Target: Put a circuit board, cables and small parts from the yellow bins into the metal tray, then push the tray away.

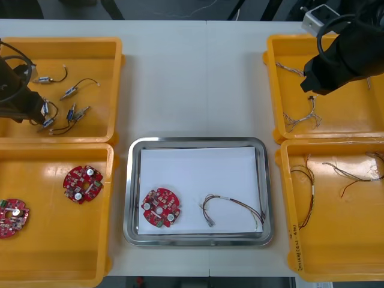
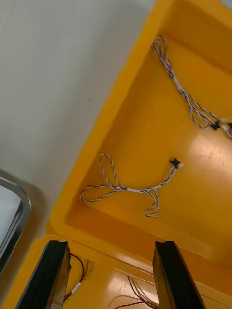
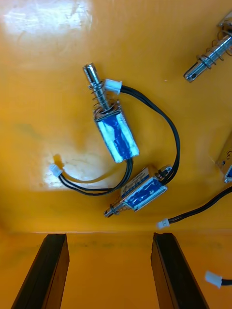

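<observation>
Black fingers of the left end effector [image 3: 110, 236] stand wide apart and hold nothing, poised low over the floor of the far left yellow bin [image 1: 114, 90]. Just beyond them lie two small metal parts [image 3: 116, 135], blue-wrapped and tangled in their black cables [image 3: 171, 130]; more such parts lie scattered about the bin. On the other side, the right arm [image 1: 342, 60] reaches over the far right yellow bin [image 1: 273, 90]. The right end effector [image 2: 111, 244] is likewise spread open and empty, hovering above that bin's near wall. A twisted blue and white cable [image 2: 125, 188] lies loose on the bin floor ahead of its fingers. Between the bins on the desk [image 1: 192, 78] sits the metal tray [image 1: 133, 198], white inside, holding one round red circuit board [image 1: 161, 208] and, apart from it, a looped cable [image 1: 234, 210]. Two more boards [image 1: 83, 183] rest in the near left bin [image 1: 60, 150], and thin cables [image 1: 348, 174] lie in the near right bin [image 1: 285, 210].
</observation>
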